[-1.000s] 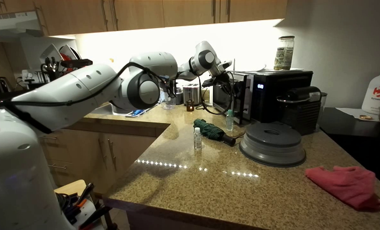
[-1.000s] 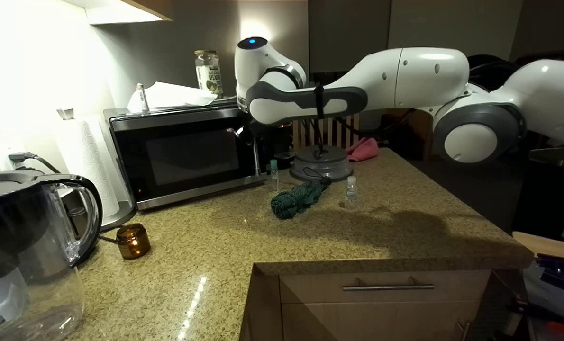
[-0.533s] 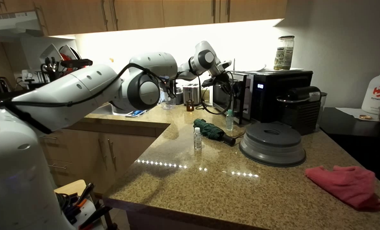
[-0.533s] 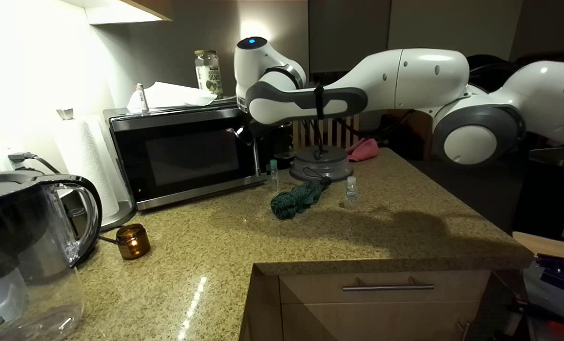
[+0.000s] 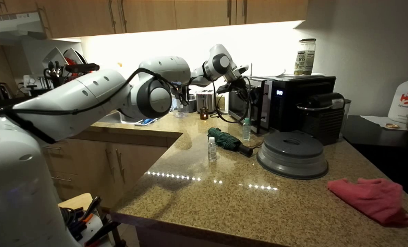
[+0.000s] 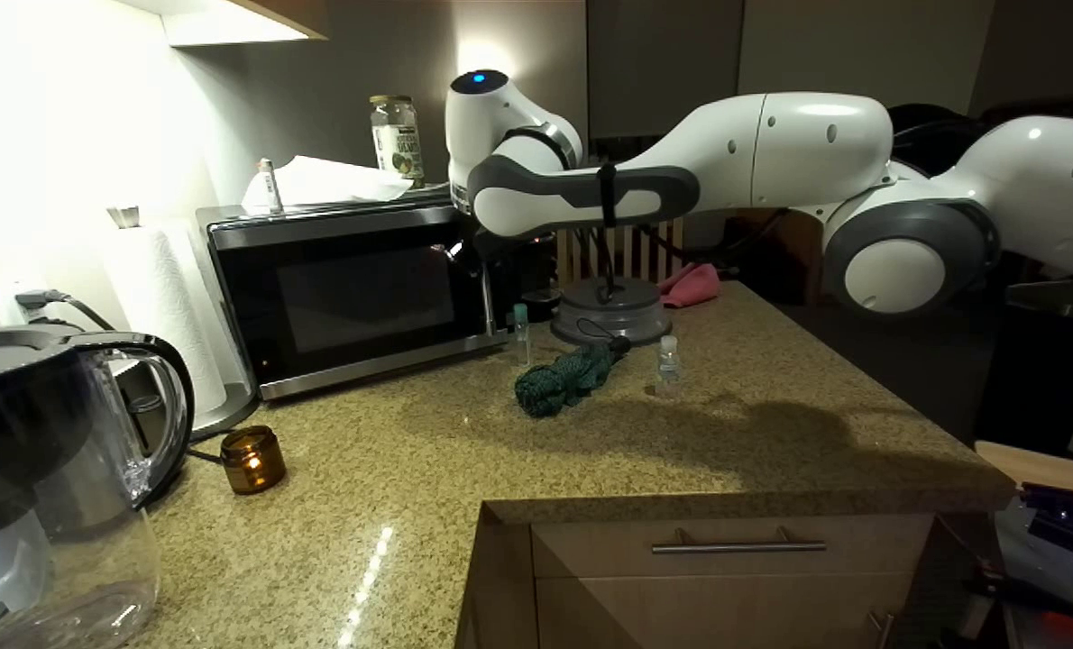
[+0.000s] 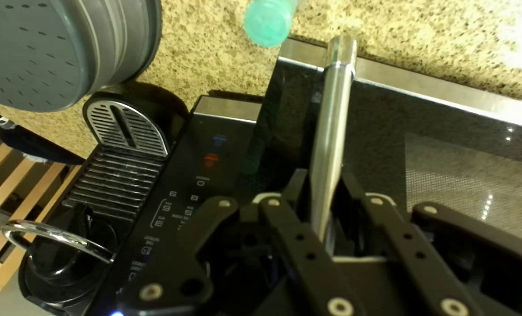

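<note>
In the wrist view my gripper [image 7: 322, 180] straddles the upright steel handle [image 7: 339, 94] of a black microwave, a fingertip pressed close on either side of the bar. The microwave [image 6: 356, 288] has its dark door slightly ajar. Seen from outside, the gripper [image 5: 236, 85] reaches the door front from above, partly covered by loose black cables; in an exterior view the arm's wrist [image 6: 509, 153] hides most of it. Just below the handle's lower end stands a small clear bottle with a green cap [image 7: 267, 24].
A folded green umbrella [image 5: 224, 140], a white-capped bottle [image 5: 212, 149], a grey collapsible cover [image 5: 292, 156] and a pink cloth [image 5: 370, 200] lie on the counter. A coffee machine [image 5: 322, 116] adjoins the microwave. A jar [image 6: 397, 140] stands on top. An amber jar [image 6: 253, 460] and a pitcher [image 6: 68, 451] sit opposite.
Hardly anything differs: the arm's elbow sits very slightly lower than a second ago. Gripper, handle and door look unmoved.
</note>
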{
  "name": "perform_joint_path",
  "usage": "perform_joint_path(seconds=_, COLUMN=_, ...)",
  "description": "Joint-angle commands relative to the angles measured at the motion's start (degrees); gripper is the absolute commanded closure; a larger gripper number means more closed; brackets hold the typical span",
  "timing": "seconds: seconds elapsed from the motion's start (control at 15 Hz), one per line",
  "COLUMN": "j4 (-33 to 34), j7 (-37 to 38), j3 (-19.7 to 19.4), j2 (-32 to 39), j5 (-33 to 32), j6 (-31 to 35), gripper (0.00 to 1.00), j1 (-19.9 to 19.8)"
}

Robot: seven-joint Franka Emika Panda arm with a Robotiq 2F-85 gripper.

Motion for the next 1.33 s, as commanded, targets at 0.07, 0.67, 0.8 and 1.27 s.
perform_joint_path(seconds=0.07, j4=-0.2, j7=-2.9, j3=0.9, j2=-1.6, j5=1.9, j6=-1.8, gripper=0.91, j1=3.4)
perform_joint_path(seconds=0.67, j4=0.1, j7=-3.3, j3=0.6, j2=-2.1, j5=1.3, j6=-9.0, gripper=0.10, j1=6.3)
perform_joint_path(seconds=0.8, j4=0.1, j7=-1.7, j3=-0.6, j2=-1.0, j5=0.6, j6=-11.1, gripper=0.22, j1=4.8)
perform_joint_path(seconds=1.27, j4=0.1, j7=-1.7, j3=-0.6, j2=-1.0, j5=0.6, j6=-12.1, gripper=0.04, j1=5.6)
